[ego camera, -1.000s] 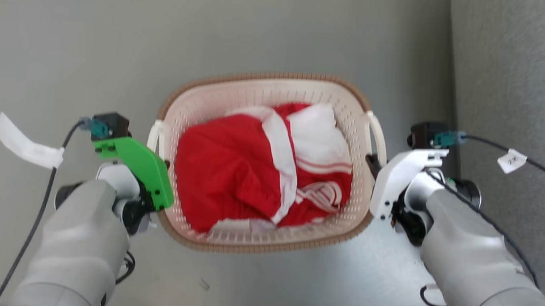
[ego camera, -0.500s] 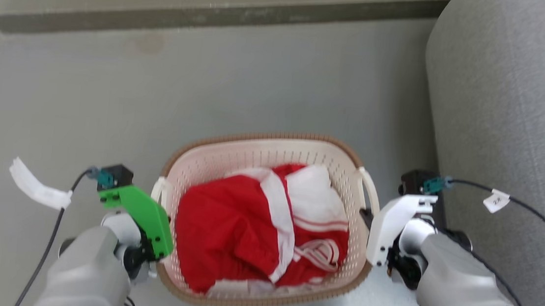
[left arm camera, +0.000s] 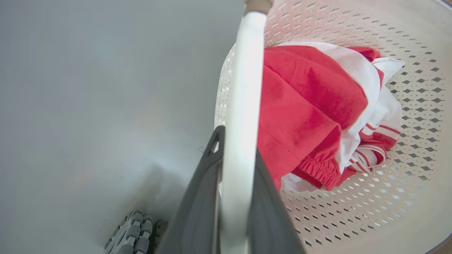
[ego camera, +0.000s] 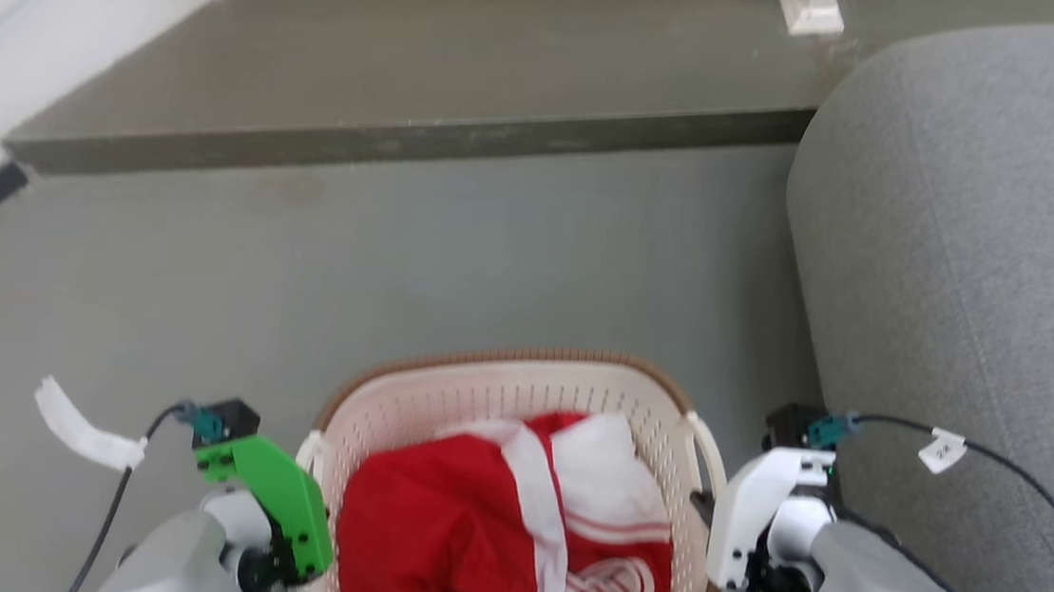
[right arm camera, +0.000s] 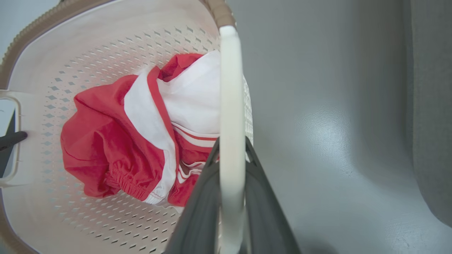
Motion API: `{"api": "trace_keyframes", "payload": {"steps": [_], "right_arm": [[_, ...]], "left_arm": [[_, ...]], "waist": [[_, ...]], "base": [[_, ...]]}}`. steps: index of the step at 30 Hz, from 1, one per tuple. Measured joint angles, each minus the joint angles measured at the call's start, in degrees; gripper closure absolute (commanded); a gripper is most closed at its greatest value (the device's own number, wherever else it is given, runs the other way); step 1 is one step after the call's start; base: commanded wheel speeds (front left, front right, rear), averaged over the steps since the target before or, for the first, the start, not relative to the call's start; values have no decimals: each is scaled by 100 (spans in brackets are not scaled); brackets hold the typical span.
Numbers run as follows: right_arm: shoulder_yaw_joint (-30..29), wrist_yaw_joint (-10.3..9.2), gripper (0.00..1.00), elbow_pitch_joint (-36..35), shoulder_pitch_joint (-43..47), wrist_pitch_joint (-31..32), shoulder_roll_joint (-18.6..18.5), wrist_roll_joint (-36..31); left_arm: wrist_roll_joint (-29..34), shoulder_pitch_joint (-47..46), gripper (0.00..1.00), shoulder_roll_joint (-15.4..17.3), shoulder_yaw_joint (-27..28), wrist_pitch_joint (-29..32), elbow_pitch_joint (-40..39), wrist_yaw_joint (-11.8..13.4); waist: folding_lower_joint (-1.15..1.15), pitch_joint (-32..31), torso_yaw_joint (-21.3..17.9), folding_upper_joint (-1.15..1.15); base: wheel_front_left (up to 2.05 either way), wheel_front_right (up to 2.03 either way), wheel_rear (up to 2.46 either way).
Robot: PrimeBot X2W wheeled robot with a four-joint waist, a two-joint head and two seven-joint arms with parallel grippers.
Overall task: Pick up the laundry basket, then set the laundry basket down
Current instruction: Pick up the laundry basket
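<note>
Tool, left: the left gripper (left arm camera: 236, 148) is clamped on the left handle (left arm camera: 243, 88), with one dark finger pressed on each side of the white bar.
Tool, right: the right gripper (right arm camera: 231, 144) grips the right handle (right arm camera: 231, 88) the same way, with the bar squeezed between its two fingers.
Laundry basket: the laundry basket (ego camera: 503, 356) sits low in the head view, held between the two arms. Its brown rim is roughly level, and its far end points toward the step (ego camera: 413, 67).
Contact with floor: I cannot tell whether its base touches the grey floor (ego camera: 395, 275).
Contents: a crumpled red and white garment (ego camera: 449, 537) lies inside, with its elastic hem showing in both wrist views.
Surroundings: a grey sofa (ego camera: 967, 277) stands just beside the right arm, and a black cable with a white tag (ego camera: 941, 450) lies across it.
</note>
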Motion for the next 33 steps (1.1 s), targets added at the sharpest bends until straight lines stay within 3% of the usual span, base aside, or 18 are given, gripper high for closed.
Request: {"api": "trace_keyframes", "payload": {"steps": [17,33], "right_arm": [[31,43,100,71,604,226,34,183],[27,45,100,130,965,277,60,244]], "left_arm": [[-109,615,100,-21,-40,234,51,-15],[-201,1027,100,-32,-68,347,56,-15]], "waist": [[0,-886,30,0],[0,-1217,58,0]], "base": [[0,0,0],[0,0,0]]}}
